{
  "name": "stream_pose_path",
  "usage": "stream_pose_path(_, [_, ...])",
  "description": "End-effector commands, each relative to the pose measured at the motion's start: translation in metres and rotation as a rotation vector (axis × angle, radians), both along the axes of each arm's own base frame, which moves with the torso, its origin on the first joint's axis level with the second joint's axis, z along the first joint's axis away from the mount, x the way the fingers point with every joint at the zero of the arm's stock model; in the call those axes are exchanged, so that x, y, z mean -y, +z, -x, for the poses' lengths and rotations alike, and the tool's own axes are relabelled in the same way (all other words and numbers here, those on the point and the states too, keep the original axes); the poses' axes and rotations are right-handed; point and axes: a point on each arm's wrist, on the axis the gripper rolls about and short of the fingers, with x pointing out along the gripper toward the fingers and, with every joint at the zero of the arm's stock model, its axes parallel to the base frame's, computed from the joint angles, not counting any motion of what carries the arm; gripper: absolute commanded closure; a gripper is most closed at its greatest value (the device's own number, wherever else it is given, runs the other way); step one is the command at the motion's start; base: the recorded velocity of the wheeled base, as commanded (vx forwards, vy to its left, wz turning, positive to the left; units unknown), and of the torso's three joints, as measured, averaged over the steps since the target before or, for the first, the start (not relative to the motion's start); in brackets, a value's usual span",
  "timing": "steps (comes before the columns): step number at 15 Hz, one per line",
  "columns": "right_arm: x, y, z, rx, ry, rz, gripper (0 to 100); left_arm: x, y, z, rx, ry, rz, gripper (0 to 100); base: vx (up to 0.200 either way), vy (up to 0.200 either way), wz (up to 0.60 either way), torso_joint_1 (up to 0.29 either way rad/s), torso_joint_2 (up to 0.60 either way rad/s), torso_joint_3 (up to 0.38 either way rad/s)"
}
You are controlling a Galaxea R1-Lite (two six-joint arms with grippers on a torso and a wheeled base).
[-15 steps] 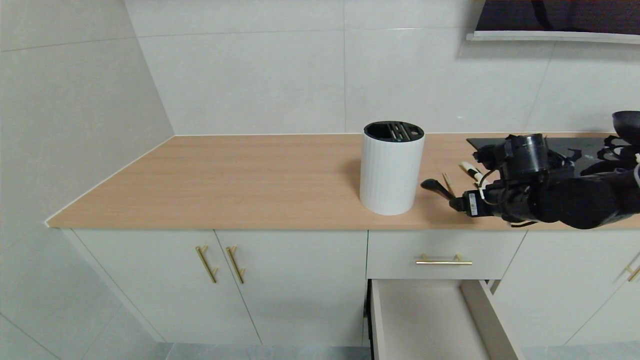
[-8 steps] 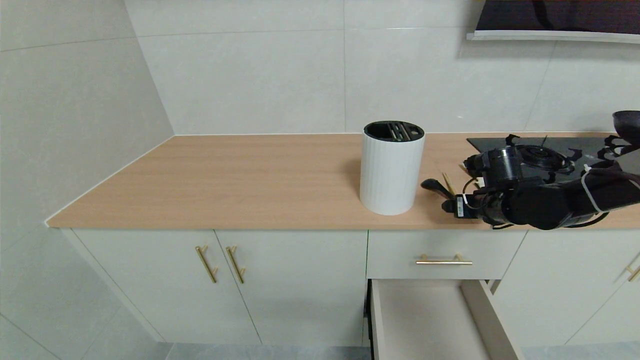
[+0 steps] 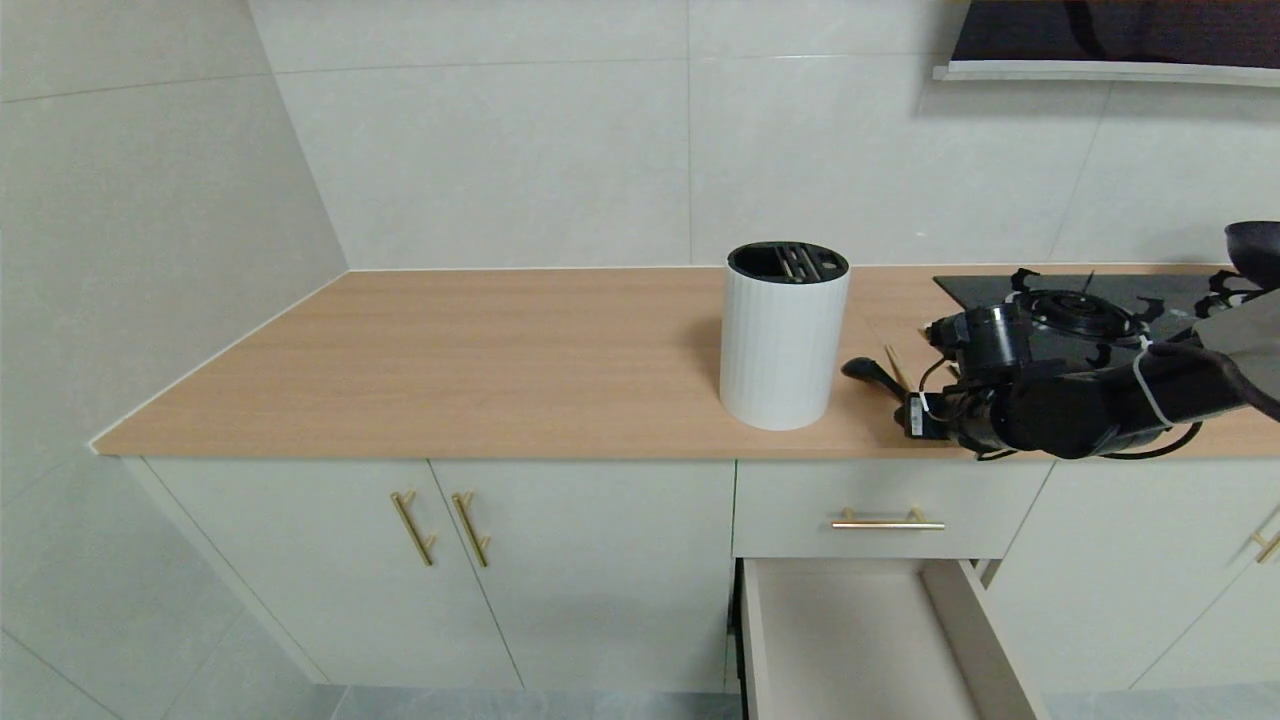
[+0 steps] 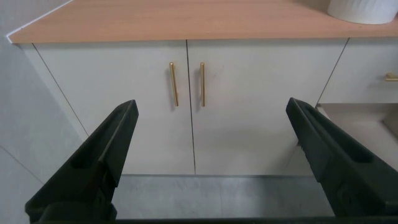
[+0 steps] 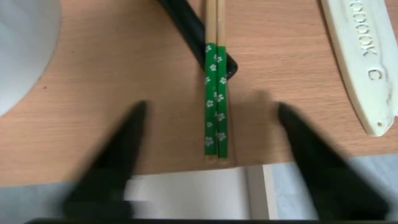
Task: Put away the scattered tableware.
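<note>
A pair of wooden chopsticks (image 5: pixel 216 106) with green flowered ends lies on the wooden counter (image 3: pixel 500 350), right of the white ribbed utensil holder (image 3: pixel 783 345). A black utensil (image 3: pixel 866 372) lies under them, and a white knife handle (image 5: pixel 360 62) lies further right. My right gripper (image 5: pixel 214 165) is open and low over the counter's front edge, one finger on each side of the chopsticks' green ends. My left gripper (image 4: pixel 211 162) is open and holds nothing, down in front of the cabinet doors (image 4: pixel 186 87).
A drawer (image 3: pixel 850 640) stands open below the counter, under the right arm (image 3: pixel 1060 405). A black gas hob (image 3: pixel 1080 300) with a dark pan (image 3: pixel 1255 240) sits at the far right. Tiled walls close off the back and left.
The right arm has dropped lower and shifted left toward the chopsticks and the counter's front edge. The utensils and the holder have not moved.
</note>
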Motion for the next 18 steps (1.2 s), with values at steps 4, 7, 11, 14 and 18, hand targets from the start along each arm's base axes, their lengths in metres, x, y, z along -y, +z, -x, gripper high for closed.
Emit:
stream_pose_path(4, [0.001, -0.001, -0.002, -0.002, -0.004, 0.000, 100, 0.000, 0.000, 0.000, 0.002, 0.000, 0.000, 0, 0.000, 0.000, 0.00, 0.000, 0.00, 0.000])
stream_pose_path(7, [0.003, 0.002, -0.001, 0.005, -0.006, -0.002, 100, 0.000, 0.000, 0.000, 0.002, 0.000, -0.001, 0, 0.000, 0.000, 0.00, 0.000, 0.00, 0.000])
stream_pose_path(11, [0.004, 0.012, 0.004, 0.024, -0.008, -0.007, 100, 0.000, 0.000, 0.000, 0.002, 0.000, 0.000, 0, 0.000, 0.000, 0.00, 0.000, 0.00, 0.000])
stream_pose_path(14, [0.012, 0.064, 0.058, 0.094, 0.002, -0.035, 100, 0.000, 0.000, 0.000, 0.000, 0.000, 0.000, 0, 0.000, 0.000, 0.00, 0.000, 0.00, 0.000])
stream_pose_path(18, [0.023, 0.121, 0.155, 0.032, 0.099, -0.092, 100, 0.000, 0.000, 0.000, 0.000, 0.000, -0.001, 0, 0.000, 0.000, 0.00, 0.000, 0.00, 0.000])
